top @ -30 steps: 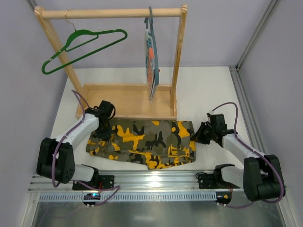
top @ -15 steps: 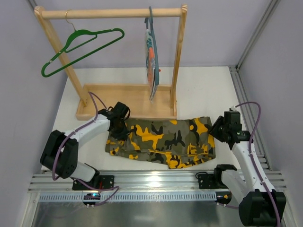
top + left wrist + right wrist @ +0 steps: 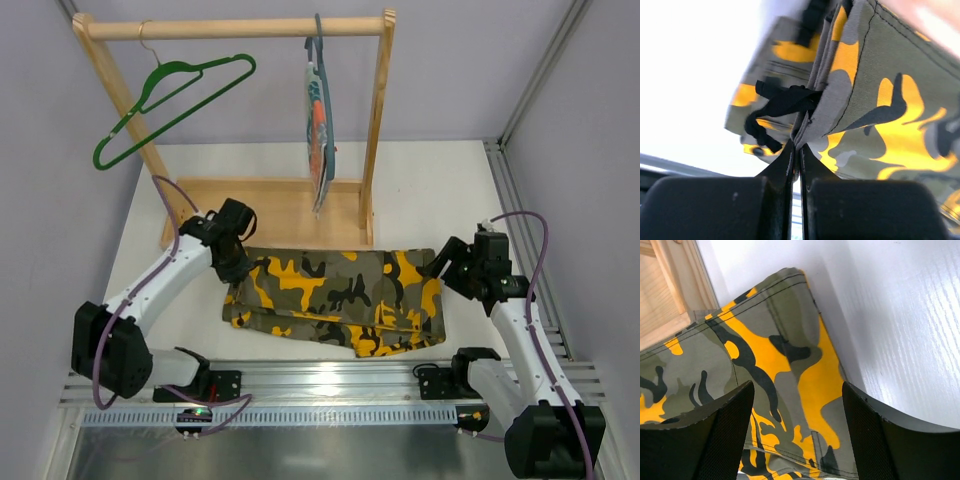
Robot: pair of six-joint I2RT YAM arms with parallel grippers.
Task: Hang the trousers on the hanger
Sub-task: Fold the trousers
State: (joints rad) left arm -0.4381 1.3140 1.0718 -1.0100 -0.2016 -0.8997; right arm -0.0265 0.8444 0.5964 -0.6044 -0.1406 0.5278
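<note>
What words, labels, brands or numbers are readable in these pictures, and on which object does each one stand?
No text can be read in any view.
The trousers show only camouflage print, with no label in sight.
The green hanger and the wooden rack show no marking.

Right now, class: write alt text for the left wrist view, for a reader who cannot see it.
The left gripper is shut on a bunched edge of the camouflage trousers, whose olive, black and yellow-orange fabric fills the upper right. A looped black drawstring hangs just beside the pinch.
</note>
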